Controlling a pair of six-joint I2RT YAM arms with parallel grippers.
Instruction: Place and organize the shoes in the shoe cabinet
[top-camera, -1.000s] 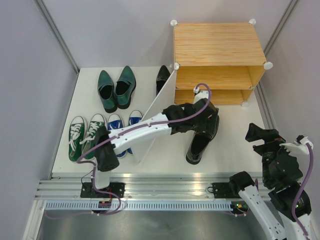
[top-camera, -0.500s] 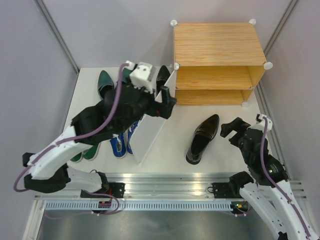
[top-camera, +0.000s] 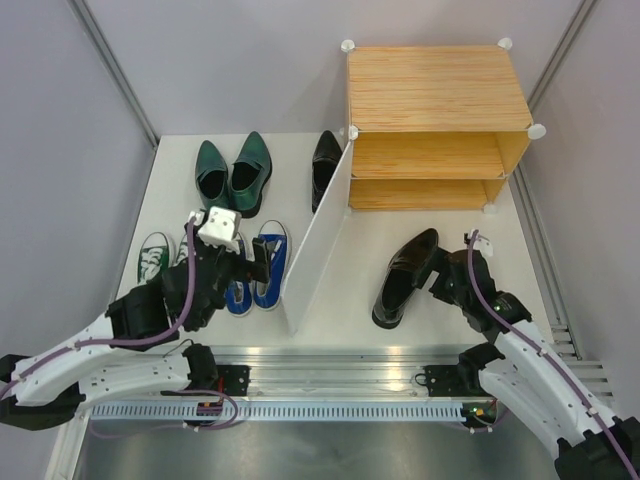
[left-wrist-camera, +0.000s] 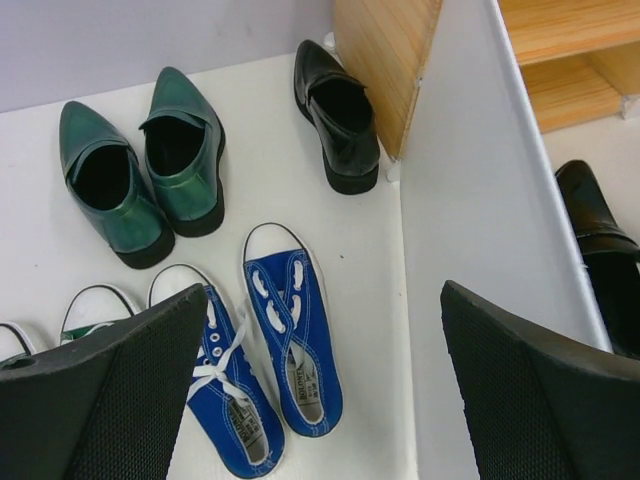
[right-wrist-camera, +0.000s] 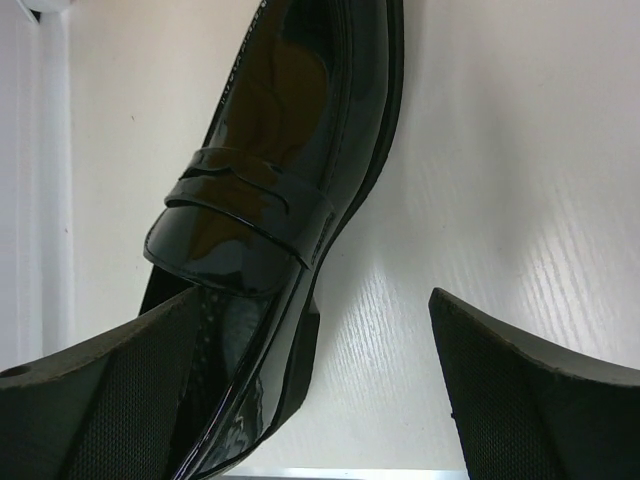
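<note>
**Both grippers spread wide over a white table in a lilac-walled booth**

You have a white table (top-camera: 470, 215) walled by pale lilac panels (top-camera: 230, 60), with an aluminium rail (top-camera: 330, 362) along its near edge. The shoe cabinet (top-camera: 437, 100) stands at the far right, its door panel (top-camera: 318, 245) open toward you. Left of the door lie the dark green shoes (top-camera: 232, 177), one black shoe (top-camera: 325, 160), the blue sneakers (top-camera: 268, 270) and the green sneakers (top-camera: 152, 265). Right of it lies the other black shoe (top-camera: 405, 277). Your left gripper (left-wrist-camera: 325, 300) hangs fingers apart over the blue sneakers. Your right gripper (right-wrist-camera: 315, 300), fingers apart, sits just beside the other black shoe, gripping nothing.
</note>
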